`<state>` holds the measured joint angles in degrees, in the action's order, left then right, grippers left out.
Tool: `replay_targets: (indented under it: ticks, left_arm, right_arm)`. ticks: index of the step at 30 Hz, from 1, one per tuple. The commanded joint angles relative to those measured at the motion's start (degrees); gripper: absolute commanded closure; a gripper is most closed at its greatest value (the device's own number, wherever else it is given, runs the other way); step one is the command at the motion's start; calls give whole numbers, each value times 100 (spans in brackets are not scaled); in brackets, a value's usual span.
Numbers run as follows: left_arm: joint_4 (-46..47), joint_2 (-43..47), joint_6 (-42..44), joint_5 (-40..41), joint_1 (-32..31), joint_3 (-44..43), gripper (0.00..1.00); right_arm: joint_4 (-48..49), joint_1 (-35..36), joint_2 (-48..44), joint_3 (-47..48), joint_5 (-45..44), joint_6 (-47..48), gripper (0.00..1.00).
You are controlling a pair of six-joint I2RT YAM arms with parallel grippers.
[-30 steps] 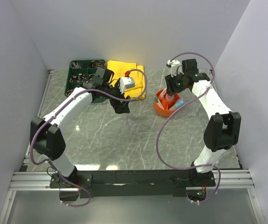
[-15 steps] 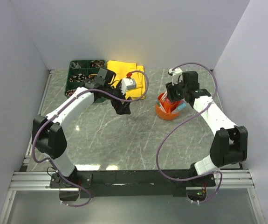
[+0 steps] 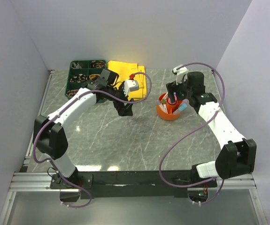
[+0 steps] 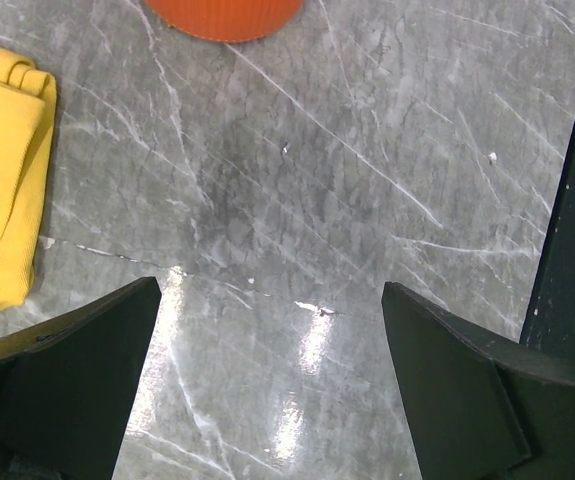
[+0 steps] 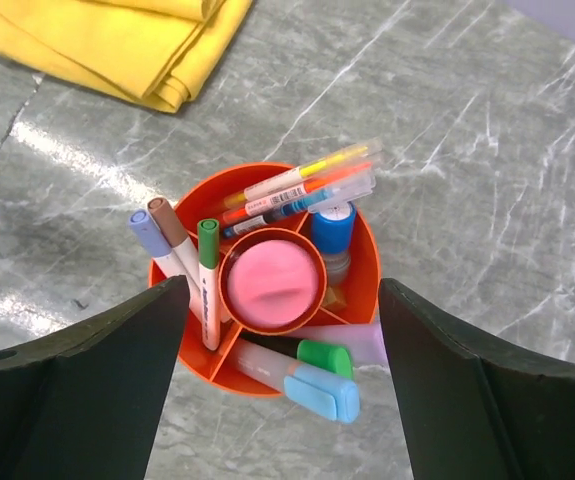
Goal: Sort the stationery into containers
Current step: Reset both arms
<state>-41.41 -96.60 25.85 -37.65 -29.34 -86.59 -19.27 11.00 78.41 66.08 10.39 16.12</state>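
Observation:
The round orange pot (image 3: pixel 168 108) stands right of centre; in the right wrist view (image 5: pixel 366 262) its dividers hold several pens, markers and highlighters (image 5: pixel 206 282), a blue-capped piece (image 5: pixel 332 228) and a pink round piece (image 5: pixel 272 282) in the middle cup. My right gripper (image 5: pixel 282 345) is open, above the pot, and holds nothing. The dark green tray (image 3: pixel 84 76) sits at the far left with small bits in its compartments. My left gripper (image 4: pixel 267 340) is open and empty over bare table, between the tray and the pot; the pot's edge (image 4: pixel 225 15) shows at the top of its view.
A folded yellow cloth (image 3: pixel 127 78) lies at the back, between tray and pot, and shows in both wrist views (image 4: pixel 2 160) (image 5: pixel 117 45). White walls close in the grey marble table (image 3: pixel 139 140) on three sides.
My right arm has swung further right and my right gripper has drawn back a little from the pot. The pot has settled upright. My left gripper has shifted slightly right.

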Motion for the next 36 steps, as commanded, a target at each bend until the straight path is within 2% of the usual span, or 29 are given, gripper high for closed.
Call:
replay_targets:
  ticks: [1,2,4,6,8,11,13,17,22,27,32,36]
  left_arm:
    - [80,141,70,-6,-63,-174,0]
    - [124,150,70,38,-71,-166,1]
    - [159,185,26,275,-80,-113,1]
    - [255,211,17,511,-80,-52,1]
    - [396,255,-176,854,-80,10,1]
    - [642,317,-325,1697,-80,115,0]
    - [853,334,-448,2538,-72,230,1]
    - [1196,396,-721,3456,217,458,1]
    - [1477,527,-1599,3756,833,599,1]
    - [1601,721,-2337,4125,1571,766,1]
    - [1583,862,-2636,4099,2335,976,1]
    - [1574,879,-2804,4020,2609,1135,1]
  right_arm:
    - [46,16,-536,176,-11,-39,14]
    - [28,7,-711,203,-63,-56,7]
    - [-68,-89,-862,273,-3,-214,0]
    - [-505,-169,-863,361,120,-407,0]
    - [-666,-178,-854,335,-308,-915,0]
    - [-606,-291,-1134,-15,-984,-1567,0]
    - [-569,-432,-1432,-297,-1030,-1760,0]
    - [-762,-880,-1758,-447,-1030,-2051,0]
    - [-693,-1372,-2101,-798,-1268,-2473,0]
    - [-622,-1549,-2295,-1027,-1303,-2491,0]
    - [-622,-1636,-2462,-1133,-1224,-2403,0]
    - [-657,-1698,-2515,-1159,-1171,-2306,0]
